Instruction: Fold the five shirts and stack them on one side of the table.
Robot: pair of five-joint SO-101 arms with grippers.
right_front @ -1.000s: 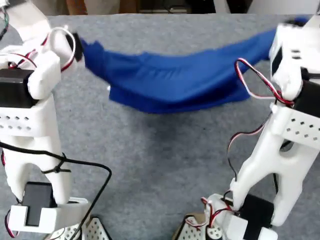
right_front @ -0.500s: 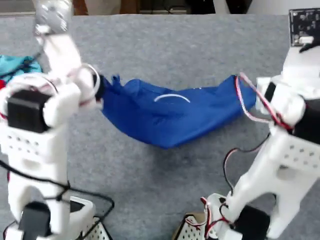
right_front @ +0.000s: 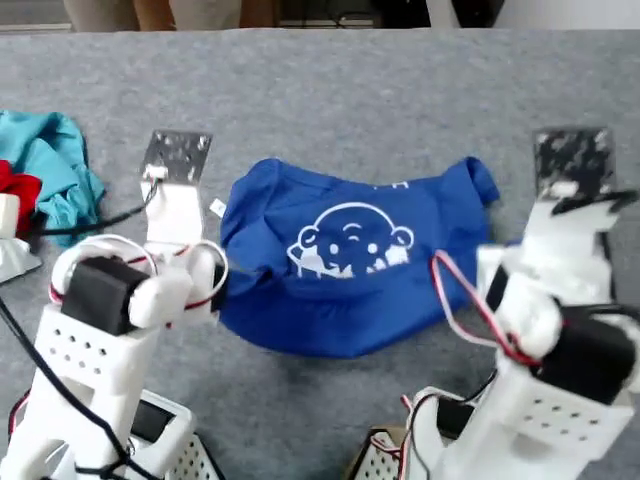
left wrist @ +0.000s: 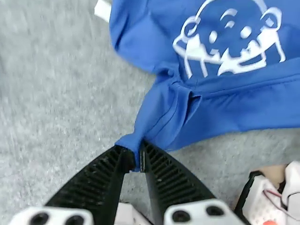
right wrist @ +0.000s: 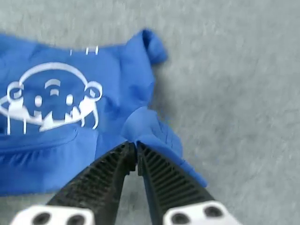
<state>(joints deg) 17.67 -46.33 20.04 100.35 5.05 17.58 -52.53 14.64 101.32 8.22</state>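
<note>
A blue shirt (right_front: 350,300) with a white cartoon print lies on the grey table (right_front: 400,90) in the middle, its near part doubled over. My left gripper (left wrist: 137,158) is shut on a bunched corner of the blue shirt (left wrist: 234,98) at its near left edge, well above the table. My right gripper (right wrist: 136,151) is shut on a folded corner of the blue shirt (right wrist: 56,154) at its near right edge. From above, the left gripper (right_front: 218,285) sits at the shirt's left side, and the right arm (right_front: 545,320) covers the shirt's right corner.
A teal shirt (right_front: 50,155) and a red one (right_front: 14,190) lie bunched at the table's left edge. A small white tag (right_front: 217,207) sticks out at the blue shirt's far left. Both arm bases (right_front: 420,450) stand along the near edge.
Both grippers have come from the far side toward the near edge, lowering the stretched blue shirt onto the table. Its white print now faces up.
</note>
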